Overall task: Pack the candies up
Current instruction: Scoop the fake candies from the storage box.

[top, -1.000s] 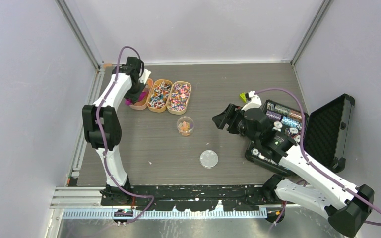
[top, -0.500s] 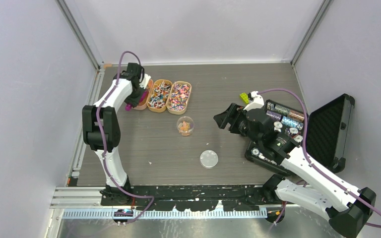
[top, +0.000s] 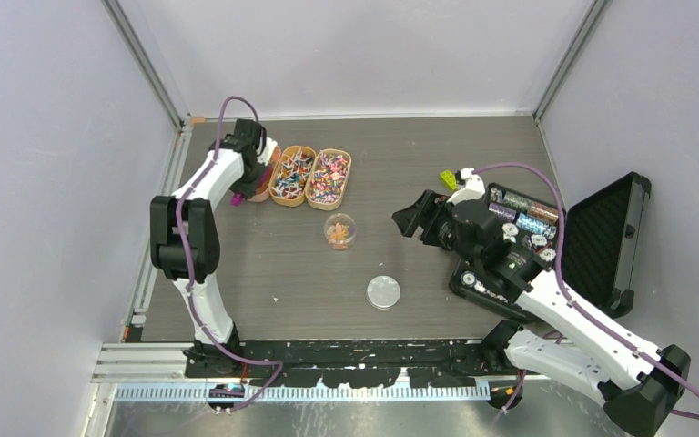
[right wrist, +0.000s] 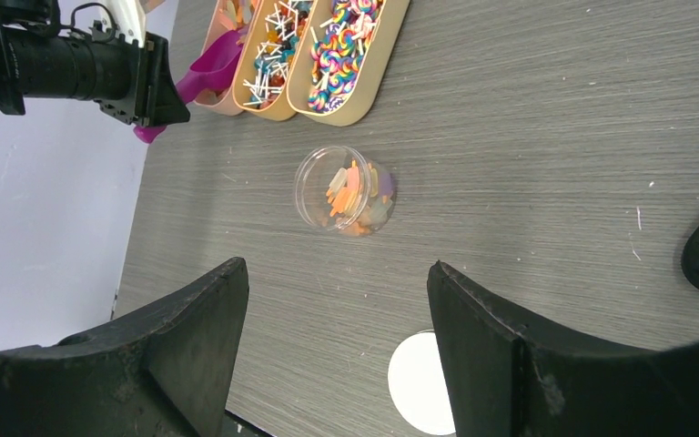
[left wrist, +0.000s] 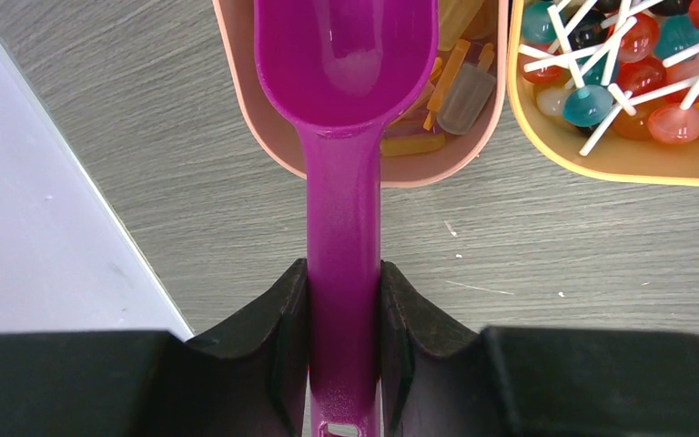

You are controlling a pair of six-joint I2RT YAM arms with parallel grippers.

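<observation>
Left pincer (left wrist: 344, 300), clamped on the purple scoop (left wrist: 346, 55), has sunk slightly. Its empty bowl hangs over the orange candies (left wrist: 449, 73), at 11 o'clock on the surface, so another dig looks needed. Right pincer (right wrist: 337, 300) gapes open, holding nothing.

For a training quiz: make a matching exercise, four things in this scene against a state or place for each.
Things:
1 scoop
2 clear cup
3 round lid
4 black case

States:
a stands open at the right
b clamped in the left gripper
c lies flat, apart from the cup
d holds orange candies

Pairs: 1-b, 2-d, 3-c, 4-a
</observation>
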